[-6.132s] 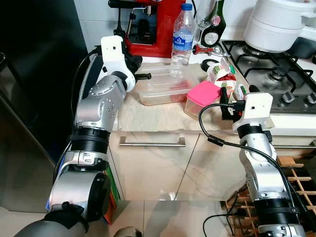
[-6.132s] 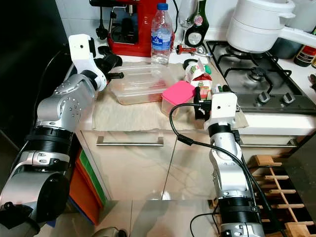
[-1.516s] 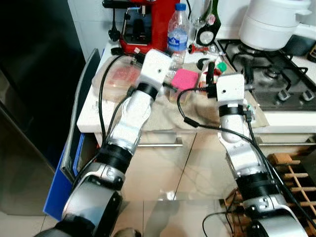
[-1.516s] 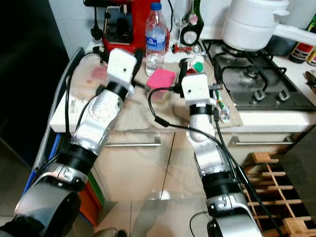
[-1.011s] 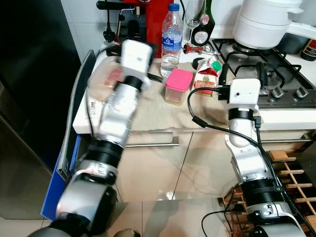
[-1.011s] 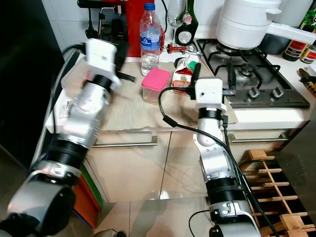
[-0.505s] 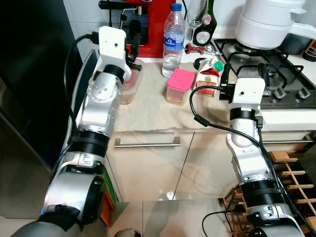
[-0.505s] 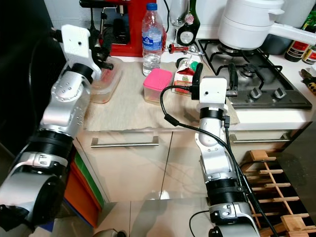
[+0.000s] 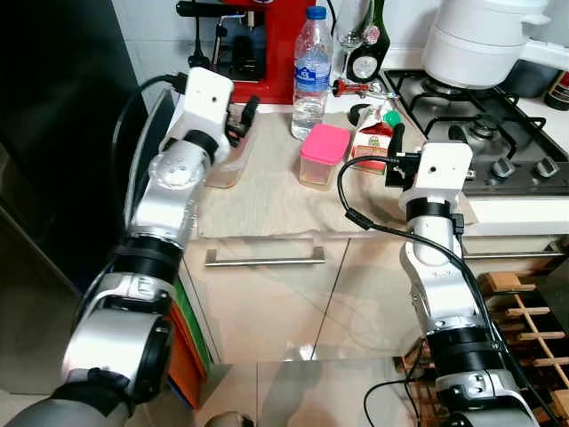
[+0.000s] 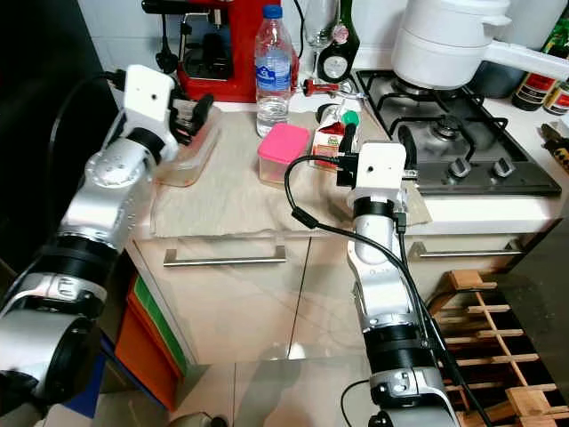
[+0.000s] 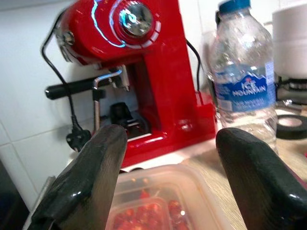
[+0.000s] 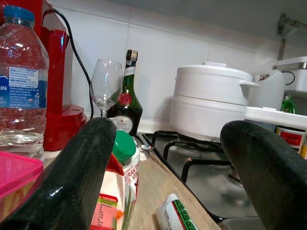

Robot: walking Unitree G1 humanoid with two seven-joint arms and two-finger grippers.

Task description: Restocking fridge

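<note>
A clear lidded container [image 9: 226,158] with red food inside [image 11: 154,211] lies at the left end of the counter cloth, in front of the red coffee machine [image 11: 139,72]. My left gripper [image 9: 240,116] hangs open just above its far edge, holding nothing. Further right stand a pink-lidded tub [image 9: 322,153] and a small carton with a green cap [image 9: 373,140]. My right gripper [image 9: 396,147] is open beside that carton [image 12: 119,179], a little short of it. A water bottle [image 9: 309,62] stands behind the tub.
The black fridge [image 9: 62,133] rises at the left of the counter. A gas hob [image 9: 480,133] with a white pot [image 9: 484,40] is at the right. A wine glass and a dark bottle [image 12: 125,91] stand at the back. A wooden rack [image 9: 524,311] is on the floor.
The clear container went from the middle of the cloth to its left end. Over the last half second my left gripper shifted slightly right over it. The right arm barely moved.
</note>
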